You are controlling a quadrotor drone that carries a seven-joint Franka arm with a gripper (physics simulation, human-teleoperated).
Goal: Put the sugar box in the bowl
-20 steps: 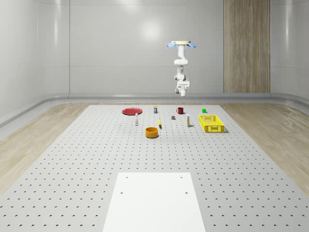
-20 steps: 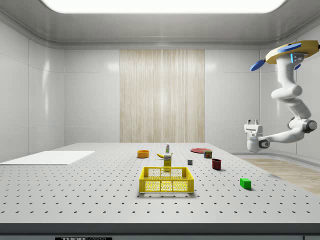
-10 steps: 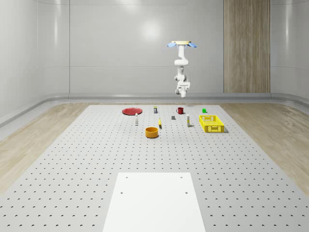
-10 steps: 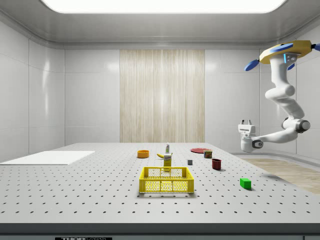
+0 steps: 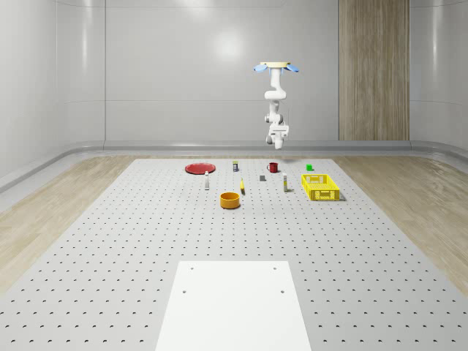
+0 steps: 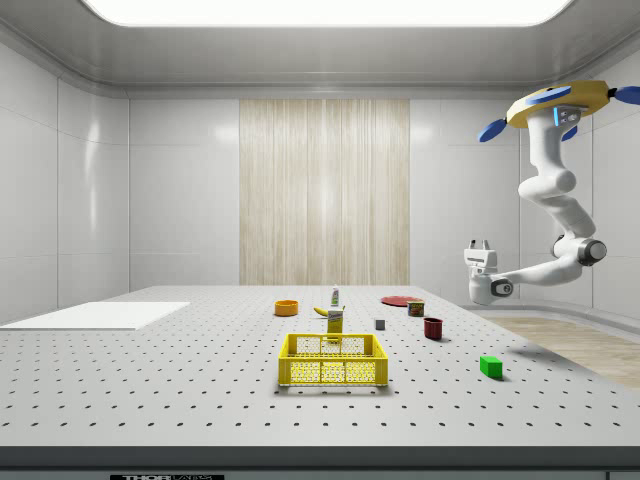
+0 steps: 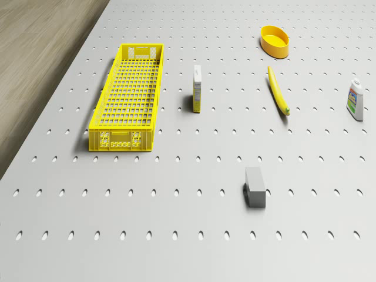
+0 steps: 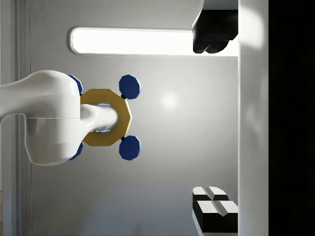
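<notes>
Hovering drone, hand raised above counter edge

Hovered high near the far edge of the counter (image 6: pixel 150 380): drone (image 6: pixel 556 103). Pointed upward, empty, fingers spread apart: hand (image 6: pixel 481 243). Stood upright on the counter between yellow crate (image 7: pixel 127 97) and banana (image 7: pixel 278 89): sugar box (image 7: pixel 198 89). Sat well apart beyond the banana: orange bowl (image 7: pixel 275 41).

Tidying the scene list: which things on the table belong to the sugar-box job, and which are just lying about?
Job: sugar box, bowl, gripper.
Lying about: crate, banana, grey block, bottle, red plate, mug, green block, can.
</notes>
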